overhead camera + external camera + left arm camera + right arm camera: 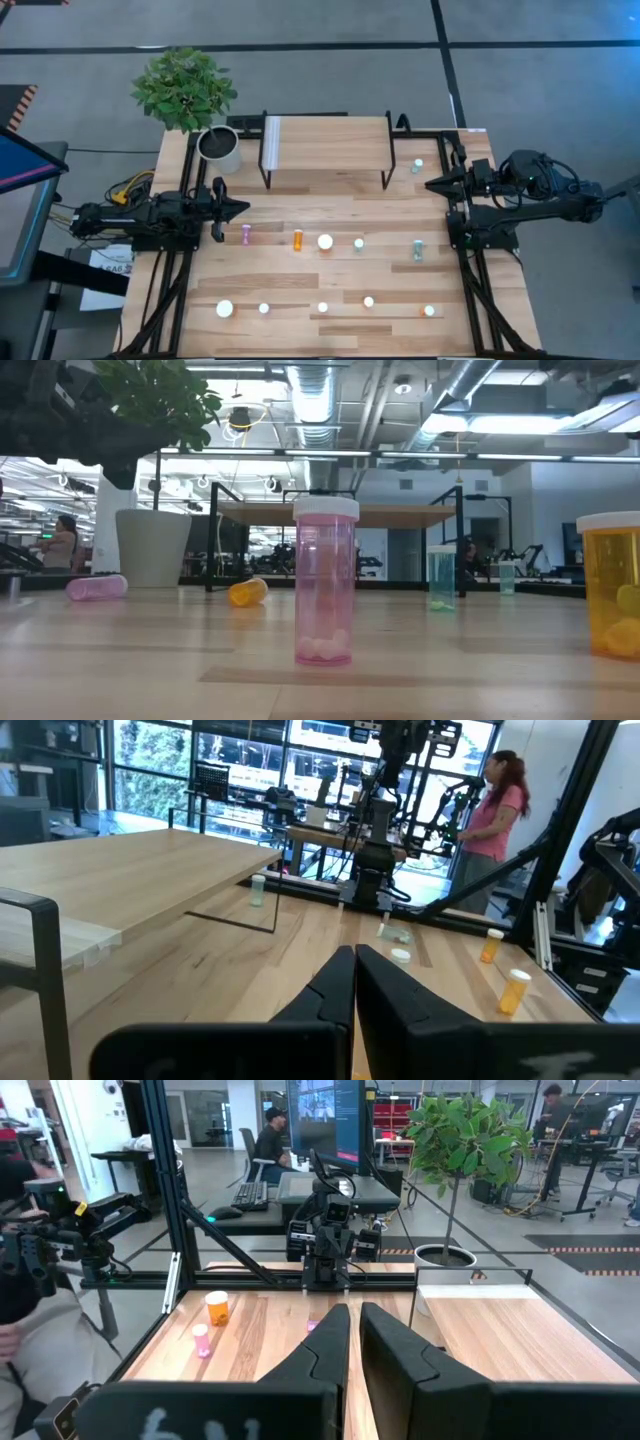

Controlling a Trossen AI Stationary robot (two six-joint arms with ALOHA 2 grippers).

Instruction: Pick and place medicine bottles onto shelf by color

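The shelf [325, 150] stands at the table's far middle on thin black legs, its wood top bare. Medicine bottles are scattered over the table. A pink one [246, 235] and an orange one [297, 239] lie on their sides. A white-capped one [325, 241] and a teal one [358, 244] stand beside them. Another teal one [418, 251] lies at the right, and one [417, 166] stands by the shelf's right legs. Several more stand in a near row [322, 307]. My left gripper [243, 208] is shut and empty at the left edge. My right gripper [430, 185] is slightly open and empty at the right edge.
A white plant pot [220, 148] with a leafy plant stands left of the shelf at the far left corner. In the low view an upright pink bottle [325, 580] and an orange one [612, 585] stand close to the camera. A person [490, 810] stands beyond the table.
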